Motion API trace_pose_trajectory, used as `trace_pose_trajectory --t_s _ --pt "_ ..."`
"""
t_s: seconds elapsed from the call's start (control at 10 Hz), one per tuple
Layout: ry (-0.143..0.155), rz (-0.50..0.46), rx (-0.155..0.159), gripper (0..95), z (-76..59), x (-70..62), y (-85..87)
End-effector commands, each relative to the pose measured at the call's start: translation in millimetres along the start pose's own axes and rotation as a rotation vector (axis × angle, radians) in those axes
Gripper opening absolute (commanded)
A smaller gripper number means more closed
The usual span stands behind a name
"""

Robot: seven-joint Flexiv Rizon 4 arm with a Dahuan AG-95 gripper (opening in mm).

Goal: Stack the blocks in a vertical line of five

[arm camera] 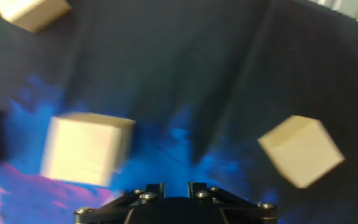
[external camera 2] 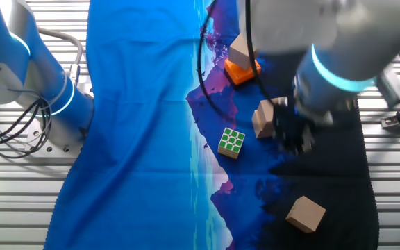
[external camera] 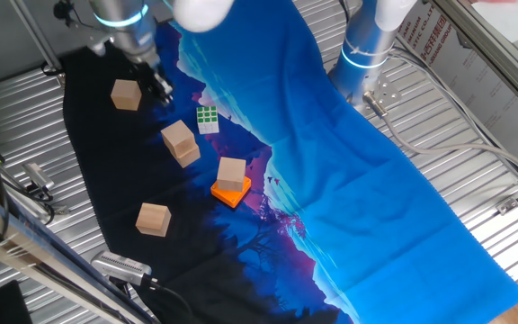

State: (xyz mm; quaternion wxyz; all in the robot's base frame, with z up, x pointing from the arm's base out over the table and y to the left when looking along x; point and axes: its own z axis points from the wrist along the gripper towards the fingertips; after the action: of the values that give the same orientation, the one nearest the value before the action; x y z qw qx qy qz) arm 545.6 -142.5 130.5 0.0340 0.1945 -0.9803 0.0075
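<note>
Several tan wooden blocks lie on the dark end of the cloth. One block (external camera: 126,94) sits alone at the back left, and another (external camera: 153,219) sits alone near the front. Two blocks (external camera: 180,142) are stacked in the middle. A further block (external camera: 231,171) rests on the orange square (external camera: 231,192). My gripper (external camera: 160,88) hangs between the back-left block and the stack (external camera 2: 264,118), touching neither. In the blurred hand view my gripper (arm camera: 177,186) shows only as finger stubs, with a block to the left (arm camera: 86,149) and a block to the right (arm camera: 300,149). Nothing is between the stubs.
A green-and-white puzzle cube (external camera: 207,119) lies right of the stack, at the edge of the blue cloth (external camera: 358,180). A second robot base (external camera: 364,54) stands at the back. Ribbed metal table (external camera: 25,117) surrounds the cloth, and cables and tools (external camera: 120,265) lie at the front left.
</note>
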Motion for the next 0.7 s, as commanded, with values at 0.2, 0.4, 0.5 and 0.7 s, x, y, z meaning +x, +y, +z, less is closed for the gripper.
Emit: trace_pose_trajectory --t_s 0.2,0.4,0.5,0.7 --pt "-0.034 -0.19 -0.004 38.0 42.4 16.9 -135.4" --pt "-0.054 -0.215 -0.009 38.0 59.4 -19.3 -144.2" --pt "-0.064 -0.208 -0.015 76.0 60.6 -33.4 -145.5" --pt "-0.087 -0.153 -0.053 95.0 57.0 -50.9 -145.4"
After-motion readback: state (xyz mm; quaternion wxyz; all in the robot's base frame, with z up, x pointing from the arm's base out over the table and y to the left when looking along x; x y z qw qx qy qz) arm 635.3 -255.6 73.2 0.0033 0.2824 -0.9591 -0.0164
